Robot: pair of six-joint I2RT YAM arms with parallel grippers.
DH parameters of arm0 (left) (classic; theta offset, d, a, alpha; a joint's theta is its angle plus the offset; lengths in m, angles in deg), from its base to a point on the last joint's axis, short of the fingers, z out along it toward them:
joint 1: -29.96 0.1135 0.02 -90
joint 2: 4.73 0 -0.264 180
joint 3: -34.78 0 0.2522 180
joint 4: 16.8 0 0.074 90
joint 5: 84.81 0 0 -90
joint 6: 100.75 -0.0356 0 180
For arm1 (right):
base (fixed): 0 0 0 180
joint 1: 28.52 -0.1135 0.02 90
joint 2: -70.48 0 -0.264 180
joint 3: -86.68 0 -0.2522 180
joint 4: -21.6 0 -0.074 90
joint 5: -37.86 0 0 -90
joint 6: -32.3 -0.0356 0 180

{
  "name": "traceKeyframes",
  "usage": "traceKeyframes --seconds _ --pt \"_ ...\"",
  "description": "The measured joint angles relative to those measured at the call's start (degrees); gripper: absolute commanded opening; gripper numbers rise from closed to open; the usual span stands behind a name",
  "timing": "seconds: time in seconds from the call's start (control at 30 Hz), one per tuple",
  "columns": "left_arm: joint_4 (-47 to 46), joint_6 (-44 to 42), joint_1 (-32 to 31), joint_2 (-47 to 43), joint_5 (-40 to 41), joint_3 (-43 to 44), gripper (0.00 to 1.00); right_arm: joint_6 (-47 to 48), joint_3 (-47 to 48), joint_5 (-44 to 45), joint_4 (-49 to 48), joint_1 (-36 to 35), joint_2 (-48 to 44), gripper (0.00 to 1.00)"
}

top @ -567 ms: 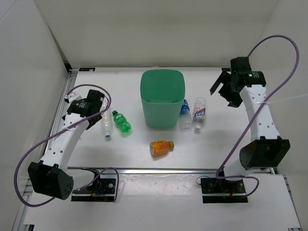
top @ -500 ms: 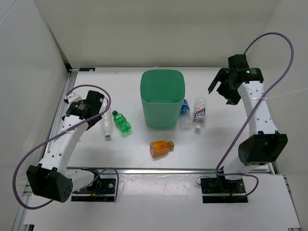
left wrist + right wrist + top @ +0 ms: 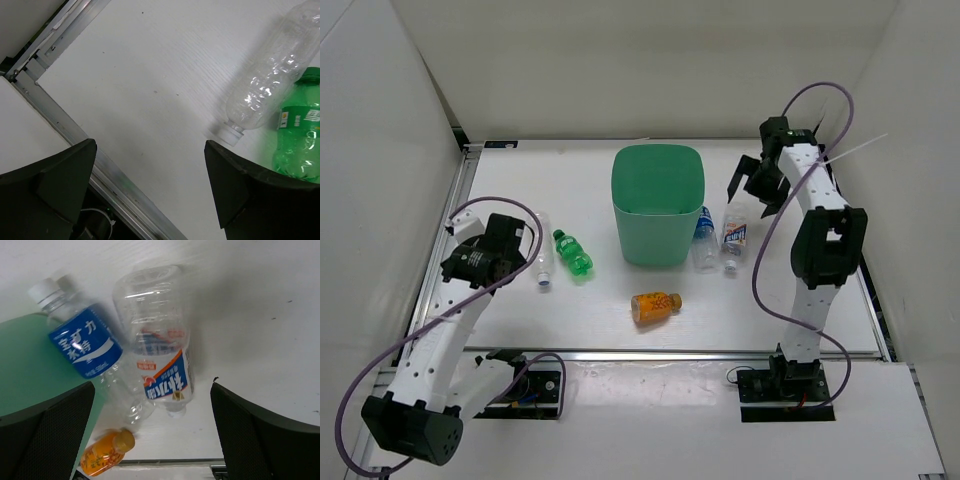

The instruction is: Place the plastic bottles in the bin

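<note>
Five bottles, all lying on the desk, all outside the bin.

Bin: mint green, upright, centre of desk toward the far side.

Left arm: reaches in from the near left. Left gripper hangs over bare desk close to the left edge rail, jaws wide, nothing between them. Its wrist view shows the two left-hand bottles off to the right of the fingers, apart from them.

Right arm: folded up tall at the right. Right gripper sits at the far right above the two labelled bottles, jaws wide, empty. In its wrist view the red-and-white label falls between the fingers, down on the desk.

Bottles:
- blue-label bottle: clear, just beside the bin's right wall, white cap pointing far. Contact with the bin: can't tell.
- red-and-white-label bottle: clear, just right of the blue one, side by side, neck pointing near.
- unlabelled clear bottle: left of the bin, white cap at the near end.
- green bottle: just right of that clear one, between it and the bin, cap at the far end, angled slightly.
- orange bottle: alone, near side of the bin, lying crosswise, cap to the right.
</note>
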Motion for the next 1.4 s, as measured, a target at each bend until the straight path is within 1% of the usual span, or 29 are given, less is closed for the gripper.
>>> traceKeyframes --seconds 0.1,0.33,0.43,0.47,0.57,0.67,0.73,0.8,0.87,1.03,1.13,1.23,1.3,1.33,1.37,1.4 --pt "0.5 0.3 0.0 1.2 0.2 -0.5 1.00 0.2 -1.3 -0.4 -0.4 0.0 3.4 1.00" --pt "2.0 2.4 0.0 8.5 0.2 -0.5 1.00 0.4 -3.1 -1.7 -0.8 0.0 9.5 1.00" --pt "3.2 3.5 0.0 10.6 0.6 -0.5 1.00 0.5 -3.1 -2.3 -0.9 0.2 12.5 0.90" --pt "3.6 4.0 0.0 10.9 0.7 -0.5 1.00 0.5 -3.2 -2.4 -0.9 0.3 13.3 0.80" --pt "4.7 5.1 0.0 10.9 1.3 -0.5 1.00 0.4 -3.4 -2.8 -0.8 1.2 14.5 0.61" --pt "5.1 6.2 0.0 10.9 1.4 -0.5 1.00 -0.3 -2.9 -2.9 -0.4 3.0 14.4 0.54" --pt "5.3 6.9 0.0 10.9 1.4 -0.5 1.00 -1.3 -0.6 -2.9 0.7 4.6 14.4 0.48" --pt "5.3 7.4 0.0 10.9 1.4 -0.5 1.00 -2.6 4.2 -2.9 2.4 6.0 14.3 0.47" --pt "5.1 7.7 0.0 10.9 1.2 -0.5 1.00 -4.0 8.9 -4.4 1.7 7.2 12.3 0.47" --pt "3.8 7.7 0.0 11.8 1.2 -0.5 1.00 -8.4 12.5 -13.6 -4.0 8.2 -2.6 0.45" --pt "2.8 7.1 0.0 13.9 1.1 0.2 1.00 -10.9 16.1 -18.8 -8.5 5.9 -10.5 0.45" --pt "1.6 6.3 0.0 16.1 1.0 1.7 1.00 -12.0 19.1 -22.2 -13.5 1.3 -14.1 0.45" --pt "0.9 5.5 0.0 17.2 1.0 2.8 1.00 -11.6 20.5 -23.6 -15.8 -2.2 -14.3 0.50" --pt "0.4 5.0 0.0 17.6 0.9 3.3 1.00 -11.5 20.9 -23.9 -16.7 -4.1 -13.8 0.56" --pt "-0.2 4.5 0.0 17.9 0.9 3.7 1.00 -11.3 20.9 -24.2 -17.3 -5.8 -13.2 0.64" --pt "-0.8 3.9 0.0 18.2 0.9 4.1 1.00 -11.0 20.8 -24.3 -17.3 -7.5 -12.5 0.66"
